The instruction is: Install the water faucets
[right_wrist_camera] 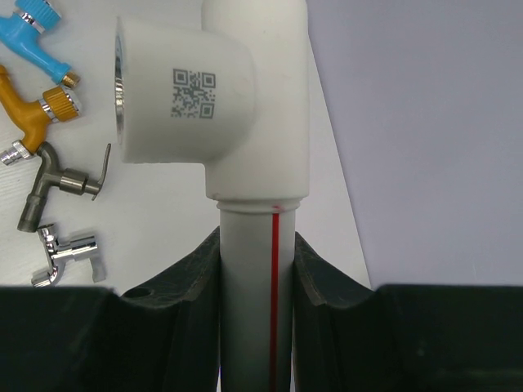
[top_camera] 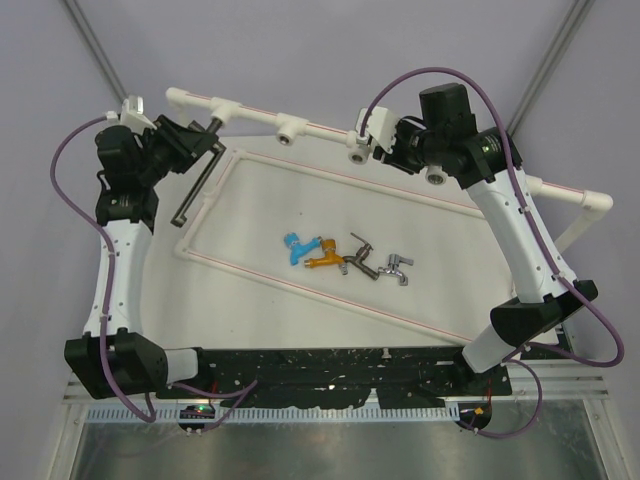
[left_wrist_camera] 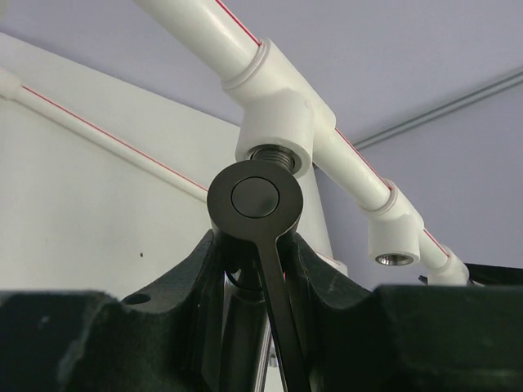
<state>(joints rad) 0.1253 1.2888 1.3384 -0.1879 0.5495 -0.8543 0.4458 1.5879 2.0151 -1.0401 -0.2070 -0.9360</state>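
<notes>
Left hand (left_wrist_camera: 255, 265) is clamped on the large dark-grey faucet (left_wrist_camera: 255, 198), whose threaded end sits at a socket (left_wrist_camera: 278, 114) of the white pipe frame (right_wrist_camera: 249, 106). Right hand (right_wrist_camera: 257, 261) grips that frame. Beyond, the blue tap (right_wrist_camera: 37, 37), orange tap (right_wrist_camera: 29, 114), dark metal tap (right_wrist_camera: 49, 184) and chrome tap (right_wrist_camera: 69, 253) lie together on the table (top_camera: 300, 200).

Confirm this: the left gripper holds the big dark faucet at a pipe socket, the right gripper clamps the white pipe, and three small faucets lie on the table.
Wrong on the count: four small faucets lie there, blue, orange, dark metal and chrome, as the top external view shows. The rest stands.
</notes>
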